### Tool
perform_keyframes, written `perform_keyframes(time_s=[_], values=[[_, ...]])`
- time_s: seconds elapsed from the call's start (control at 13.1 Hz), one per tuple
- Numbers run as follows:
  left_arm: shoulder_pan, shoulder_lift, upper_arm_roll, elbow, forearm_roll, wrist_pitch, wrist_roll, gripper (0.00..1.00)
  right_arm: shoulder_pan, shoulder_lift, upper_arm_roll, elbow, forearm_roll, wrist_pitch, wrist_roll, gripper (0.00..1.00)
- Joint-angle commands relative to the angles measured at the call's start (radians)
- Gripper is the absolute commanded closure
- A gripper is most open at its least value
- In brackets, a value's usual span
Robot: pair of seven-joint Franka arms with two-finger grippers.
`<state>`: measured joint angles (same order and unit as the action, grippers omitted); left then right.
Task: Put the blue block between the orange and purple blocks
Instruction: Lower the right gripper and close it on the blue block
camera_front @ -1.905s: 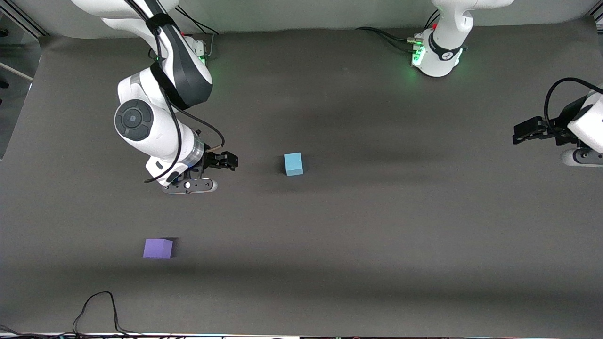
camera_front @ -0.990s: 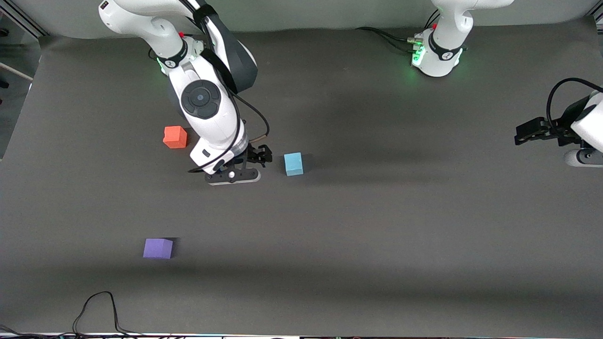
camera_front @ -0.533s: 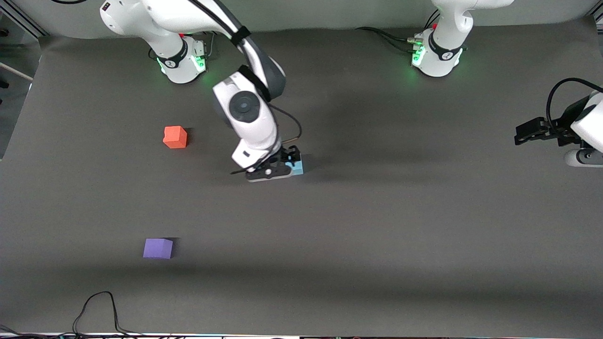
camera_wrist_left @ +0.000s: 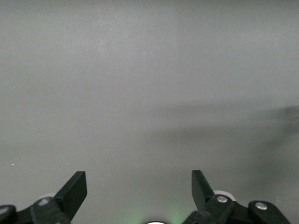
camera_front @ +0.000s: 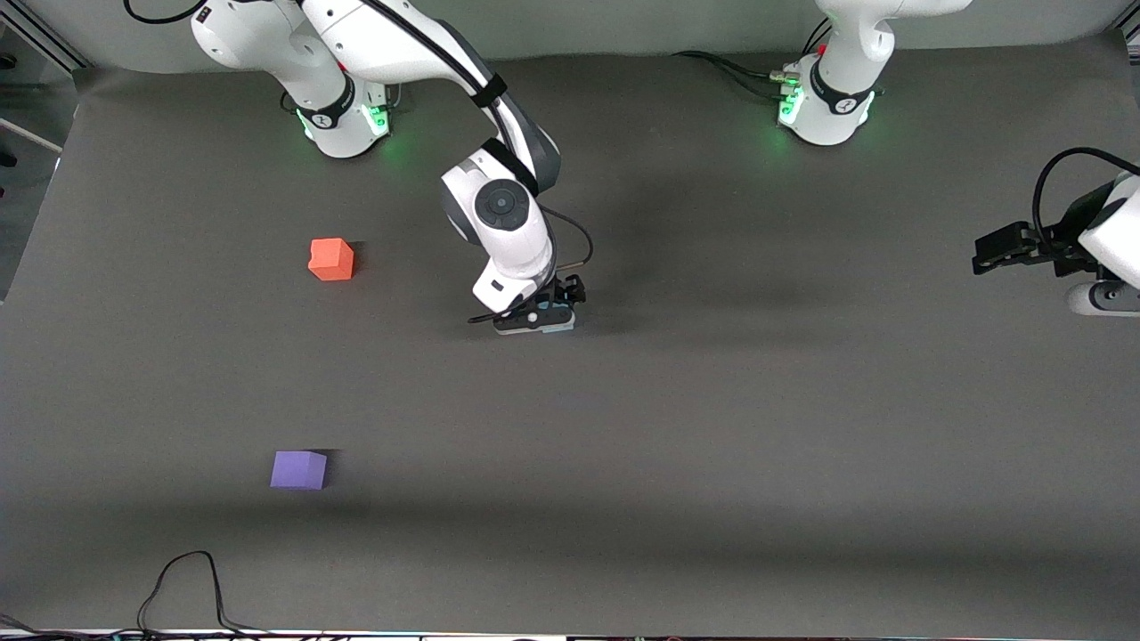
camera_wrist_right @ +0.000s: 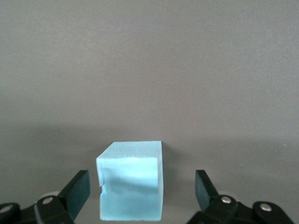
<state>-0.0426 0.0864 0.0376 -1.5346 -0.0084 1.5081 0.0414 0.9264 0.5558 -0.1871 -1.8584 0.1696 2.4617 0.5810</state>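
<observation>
1. Foam-like and matte, the blue block (camera_wrist_right: 131, 182) looks light and slightly squashy; you should pinch its two flat side faces, gently.
2. It sits on the table mid-way along, between the fingers of your right gripper (camera_wrist_right: 138, 190), which stand spread and clear of it.
3. From it, the orange block (camera_front: 330, 259) lies near 9 o'clock, the purple block (camera_front: 298, 469) near 8.
4. Your left gripper (camera_wrist_left: 138, 189) waits spread over bare table.

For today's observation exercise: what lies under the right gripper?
The small light-blue foam cube sits on the dark grey table mat between the open right gripper fingers, unheld. The front view shows only its edge; the gripper covers the rest.
</observation>
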Motion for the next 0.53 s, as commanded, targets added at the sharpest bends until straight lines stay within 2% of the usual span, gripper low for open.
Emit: perform_keyframes(time_s=[0.0,0.46], values=[[-0.011,-0.005,0.007,-0.004,0.010,0.011,0.002,0.00,0.008,0.006,-0.005,-0.015,0.025,0.049,0.014,0.00],[-0.014,-0.004,0.005,-0.004,0.010,0.012,-0.003,0.00,0.049,0.042,-0.005,-0.031,0.088,0.137,0.016,0.00]])
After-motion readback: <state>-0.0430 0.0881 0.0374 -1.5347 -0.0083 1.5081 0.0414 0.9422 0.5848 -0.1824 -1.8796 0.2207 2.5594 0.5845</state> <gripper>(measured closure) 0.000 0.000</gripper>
